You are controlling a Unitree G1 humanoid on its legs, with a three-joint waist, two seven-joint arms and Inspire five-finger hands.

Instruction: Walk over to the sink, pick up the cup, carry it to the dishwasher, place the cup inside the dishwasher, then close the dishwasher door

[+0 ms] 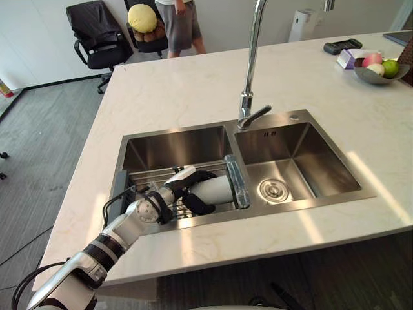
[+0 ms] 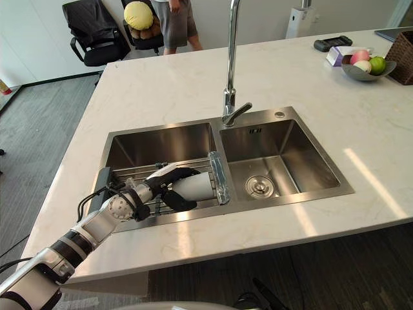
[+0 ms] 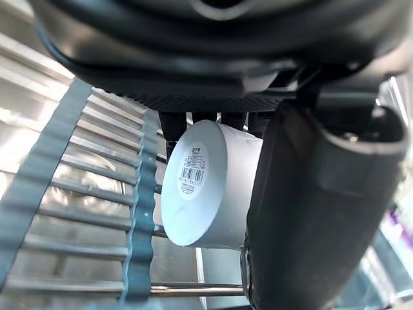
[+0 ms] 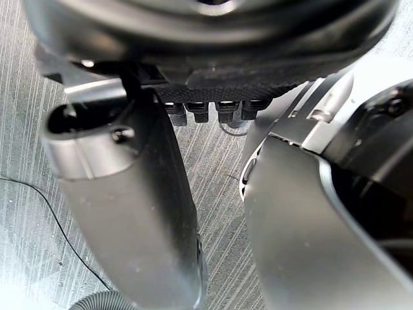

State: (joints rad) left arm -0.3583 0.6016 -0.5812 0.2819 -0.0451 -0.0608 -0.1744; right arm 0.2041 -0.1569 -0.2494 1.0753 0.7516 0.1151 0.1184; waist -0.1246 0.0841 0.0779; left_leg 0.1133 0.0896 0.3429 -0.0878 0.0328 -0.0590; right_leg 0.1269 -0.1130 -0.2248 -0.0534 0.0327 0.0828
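White and smooth, probably ceramic, the cup (image 1: pixel 218 188) lies on its side on a wire rack (image 1: pixel 145 175) across the sink's left basin (image 1: pixel 174 145). Our left hand (image 1: pixel 184 187) is wrapped round its body. We judge it stiff, fairly light, slippery and breakable, so this mid-body hold suits it. The rack's translucent end bar (image 1: pixel 236 182) sits just beside the cup, and the faucet (image 1: pixel 253 58) rises behind. Our right hand (image 4: pixel 129 194) hangs relaxed above the floor, holding nothing.
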